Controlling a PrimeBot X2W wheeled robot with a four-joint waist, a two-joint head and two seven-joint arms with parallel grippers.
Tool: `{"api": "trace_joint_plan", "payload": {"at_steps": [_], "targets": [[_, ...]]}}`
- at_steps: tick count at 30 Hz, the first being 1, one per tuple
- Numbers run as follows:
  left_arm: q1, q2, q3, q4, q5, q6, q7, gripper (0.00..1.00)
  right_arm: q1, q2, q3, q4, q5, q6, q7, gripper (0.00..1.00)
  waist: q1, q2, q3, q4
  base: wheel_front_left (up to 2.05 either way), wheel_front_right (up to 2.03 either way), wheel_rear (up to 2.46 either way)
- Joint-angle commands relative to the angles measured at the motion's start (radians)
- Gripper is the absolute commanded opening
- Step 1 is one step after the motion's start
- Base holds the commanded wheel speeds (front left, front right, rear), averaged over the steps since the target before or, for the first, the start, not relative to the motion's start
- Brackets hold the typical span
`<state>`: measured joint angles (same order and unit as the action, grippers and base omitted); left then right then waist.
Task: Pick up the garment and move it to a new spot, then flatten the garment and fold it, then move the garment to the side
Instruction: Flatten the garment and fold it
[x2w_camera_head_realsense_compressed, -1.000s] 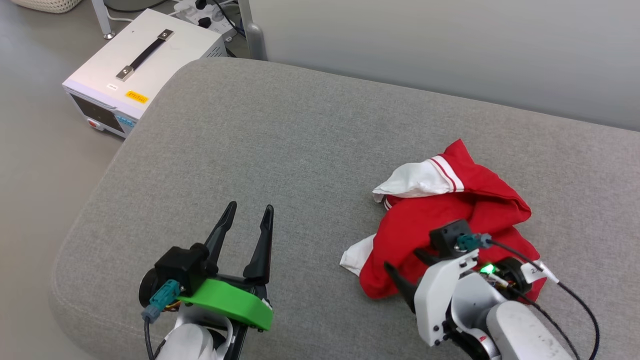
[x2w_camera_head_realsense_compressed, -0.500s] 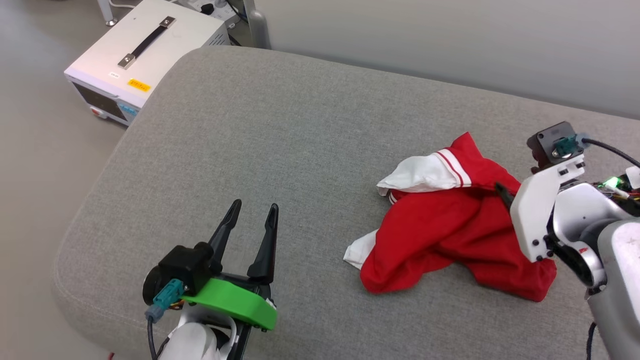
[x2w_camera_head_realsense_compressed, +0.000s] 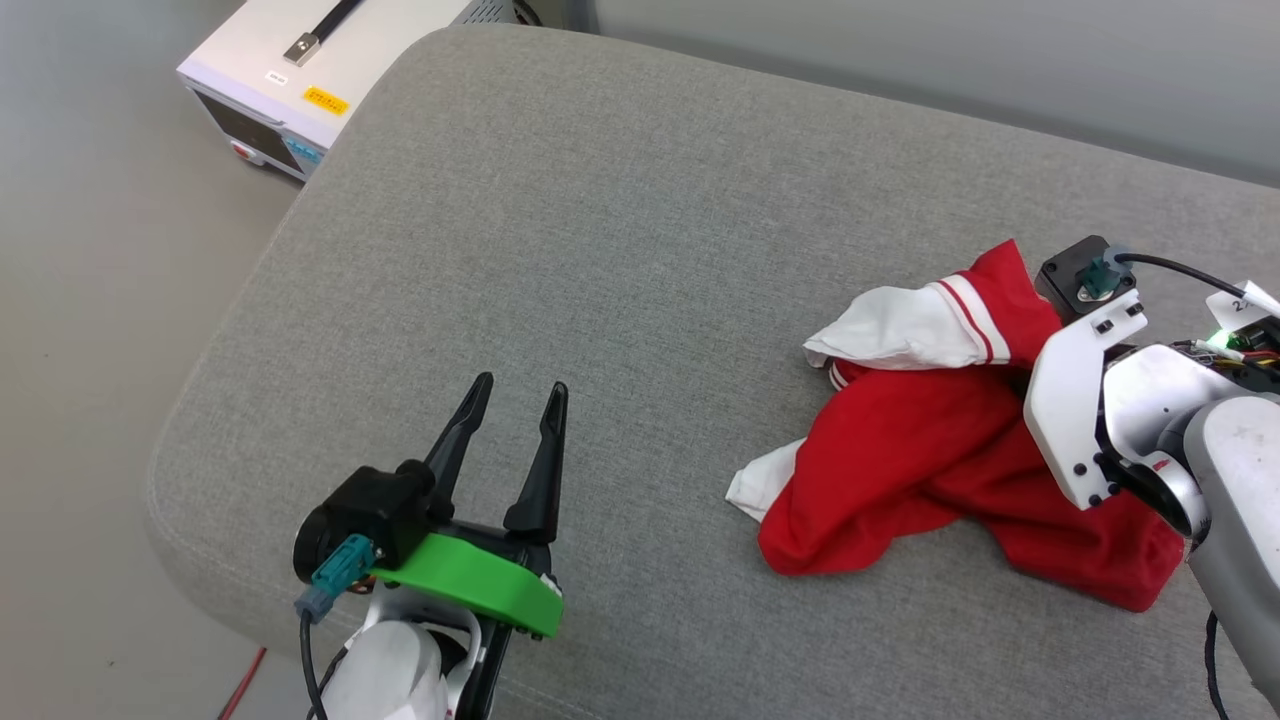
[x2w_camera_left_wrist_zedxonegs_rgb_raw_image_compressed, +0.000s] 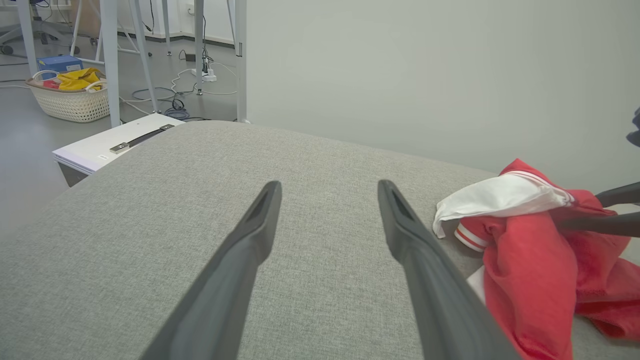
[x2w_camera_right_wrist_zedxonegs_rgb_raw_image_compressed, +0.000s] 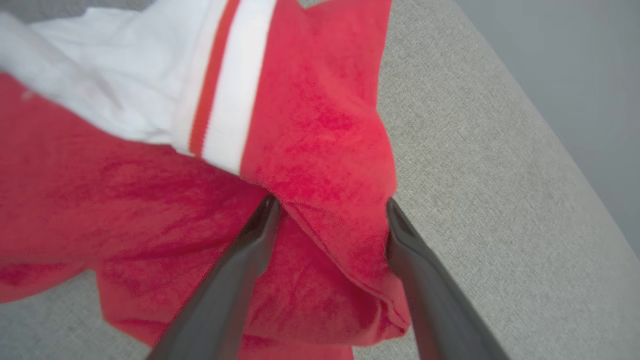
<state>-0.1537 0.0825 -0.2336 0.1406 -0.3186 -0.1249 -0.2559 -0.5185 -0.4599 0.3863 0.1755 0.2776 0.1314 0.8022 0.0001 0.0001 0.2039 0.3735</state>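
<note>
Grey fabric surface (x2w_camera_head_realsense_compressed: 620, 200) beneath the left gripper (x2w_camera_head_realsense_compressed: 522, 383), white box (x2w_camera_head_realsense_compressed: 262, 60) with black handle (x2w_camera_head_realsense_compressed: 335, 15) ahead-left of it — on the floor (x2w_camera_head_realsense_compressed: 100, 250), woven basket (x2w_camera_left_wrist_zedxonegs_rgb_raw_image_compressed: 72, 102) beyond, trailing cables (x2w_camera_left_wrist_zedxonegs_rgb_raw_image_compressed: 175, 102).

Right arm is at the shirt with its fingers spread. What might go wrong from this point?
1. The right gripper stands open astride one fold of the crumpled garment; closing there may pinch only a thin ridge that slips out.
2. The left gripper is open and apart from it over the grey cushion, so a one-handed lift would likely leave it bunched.
</note>
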Motion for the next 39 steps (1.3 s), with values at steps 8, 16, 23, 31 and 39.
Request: {"api": "trace_joint_plan", "payload": {"at_steps": [8, 16, 23, 31, 39], "targets": [[-0.029, -0.013, 0.000, -0.007, -0.012, -0.006, -0.006, 1.00, -0.065, -0.012, 0.061, 0.086, 0.021, -0.001, -0.111, 0.87, -0.0001, -0.0001, 0.031, 0.011, 0.00, 0.00, 0.00], [-0.023, -0.017, 0.011, 0.006, -0.008, -0.006, -0.006, 1.00, -0.062, 0.025, -0.020, 0.107, 0.092, -0.001, -0.200, 0.00, -0.0001, -0.0001, -0.003, -0.034, 0.00, 0.00, 0.00], [-0.002, -0.007, 0.025, 0.007, -0.001, -0.006, -0.006, 1.00, 0.037, 0.061, -0.179, 0.060, 0.162, -0.001, -0.203, 0.00, -0.0001, -0.0001, -0.050, -0.111, 0.00, 0.00, 0.00], [0.001, 0.004, 0.027, 0.001, 0.004, -0.006, -0.006, 1.00, 0.153, 0.149, -0.526, 0.056, 0.152, -0.001, -0.183, 0.00, -0.0001, -0.0001, -0.045, -0.202, 0.00, 0.00, 0.00], [-0.012, 0.012, 0.022, 0.007, 0.005, -0.006, -0.006, 1.00, 0.205, 0.281, -0.813, 0.150, 0.024, -0.001, -0.162, 0.50, -0.0001, -0.0001, -0.029, -0.244, 0.00, 0.00, 0.00]]}}
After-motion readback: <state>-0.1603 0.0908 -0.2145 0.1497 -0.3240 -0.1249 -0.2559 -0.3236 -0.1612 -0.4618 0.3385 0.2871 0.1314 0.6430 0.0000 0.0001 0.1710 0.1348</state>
